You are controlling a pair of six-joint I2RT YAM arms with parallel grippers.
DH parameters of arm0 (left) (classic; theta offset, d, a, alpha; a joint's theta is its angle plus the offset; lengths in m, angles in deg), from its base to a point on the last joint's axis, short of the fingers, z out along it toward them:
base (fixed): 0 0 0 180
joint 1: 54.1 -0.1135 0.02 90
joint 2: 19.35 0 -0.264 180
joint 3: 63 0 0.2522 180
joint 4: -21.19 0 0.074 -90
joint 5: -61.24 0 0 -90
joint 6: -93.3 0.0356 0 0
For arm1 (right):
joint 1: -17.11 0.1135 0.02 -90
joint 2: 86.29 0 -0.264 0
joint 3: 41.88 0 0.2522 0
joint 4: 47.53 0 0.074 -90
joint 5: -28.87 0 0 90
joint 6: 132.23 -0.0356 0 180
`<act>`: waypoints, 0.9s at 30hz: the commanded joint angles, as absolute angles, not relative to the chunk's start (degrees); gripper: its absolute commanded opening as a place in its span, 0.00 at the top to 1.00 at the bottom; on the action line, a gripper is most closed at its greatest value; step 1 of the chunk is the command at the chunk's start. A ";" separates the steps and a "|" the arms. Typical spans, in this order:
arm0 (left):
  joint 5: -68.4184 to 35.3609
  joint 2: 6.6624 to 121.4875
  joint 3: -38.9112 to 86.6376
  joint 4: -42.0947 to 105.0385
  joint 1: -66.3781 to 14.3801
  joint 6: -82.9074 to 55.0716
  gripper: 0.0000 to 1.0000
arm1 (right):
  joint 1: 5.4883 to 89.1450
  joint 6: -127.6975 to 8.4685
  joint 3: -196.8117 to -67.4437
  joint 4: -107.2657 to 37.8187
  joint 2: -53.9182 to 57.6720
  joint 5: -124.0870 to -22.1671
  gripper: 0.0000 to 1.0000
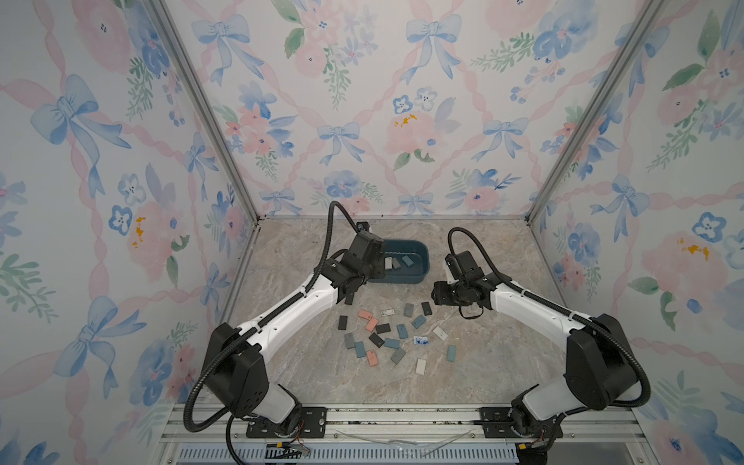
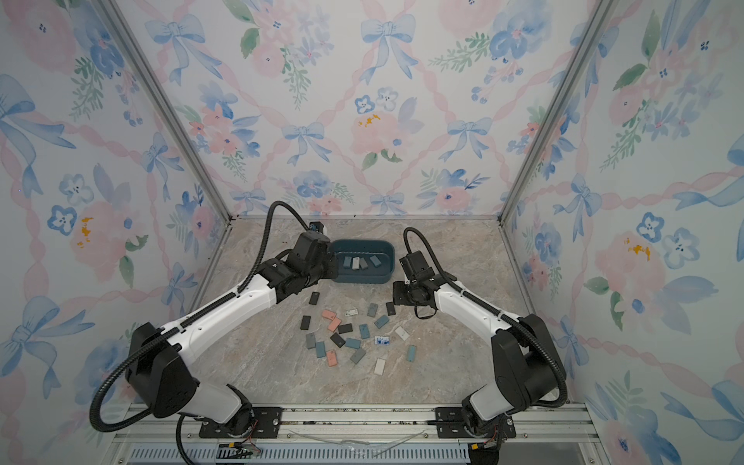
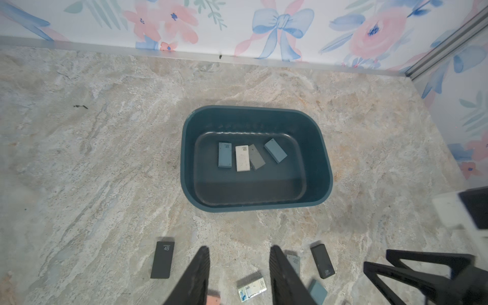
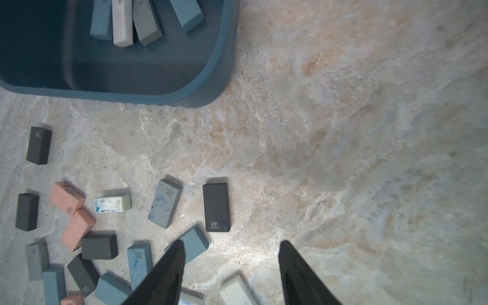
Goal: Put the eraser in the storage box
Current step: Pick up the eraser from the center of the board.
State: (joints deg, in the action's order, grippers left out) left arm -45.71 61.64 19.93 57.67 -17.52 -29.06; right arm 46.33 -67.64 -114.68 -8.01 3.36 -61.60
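**Four erasers boxed, a pile left, both claws empty**

The storage box (image 3: pixel 188 158) stands at the back of the marbled surface (image 1: pixel 483 362). It already holds four erasers side by side on its floor: a blue eraser (image 3: pixel 225 154), a white eraser (image 3: pixel 242 158), a grey eraser (image 3: pixel 256 156) and a teal eraser (image 3: pixel 275 150). The job looks to be at an early stage. Roughly twenty loose erasers (image 1: pixel 382 334) in black, pink, grey, blue and white lie scattered on the surface in front of the box, well outside its rim.

The left claw (image 3: pixel 239 248) hangs above the surface just in front of the box. Its jaws are parted to a moderate gap, with nothing between them and nothing touching them. A black eraser (image 3: pixel 162 260) lies off to one side of it.

The right claw (image 4: pixel 232 241) hovers over the edge of the pile with its jaws somewhat wider. It is also empty and grips nothing. Another black eraser (image 4: pixel 216 207) lies just ahead of its fingertips and may be the nearest candidate for a pick.
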 commanded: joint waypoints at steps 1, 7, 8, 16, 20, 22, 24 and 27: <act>-48.44 54.90 14.47 52.76 -17.45 -31.31 0.60 | 47.57 -68.61 -116.15 -9.10 6.57 -62.52 0.40; -49.01 44.39 5.81 49.57 -17.51 -32.67 0.59 | 48.82 -69.02 -117.43 -9.71 11.62 -61.88 0.38; -49.13 43.14 4.84 49.25 -17.49 -32.73 0.59 | 48.89 -69.03 -117.49 -9.95 12.07 -61.67 0.38; -49.91 38.54 1.22 49.23 -17.52 -33.51 0.59 | 49.22 -69.18 -118.70 -10.22 15.08 -60.56 0.38; -49.95 38.13 0.17 49.21 -17.53 -34.20 0.59 | 49.27 -69.18 -119.43 -10.21 16.40 -60.74 0.40; -49.78 38.08 -0.19 49.27 -17.40 -34.50 0.59 | 49.45 -69.06 -119.97 -9.82 17.00 -60.61 0.40; -49.76 38.13 -0.37 49.27 -17.51 -34.65 0.59 | 49.55 -69.00 -120.32 -9.43 17.46 -60.43 0.41; -49.76 38.23 -0.46 49.21 -17.48 -34.62 0.59 | 49.85 -69.19 -120.65 -9.20 17.92 -60.00 0.41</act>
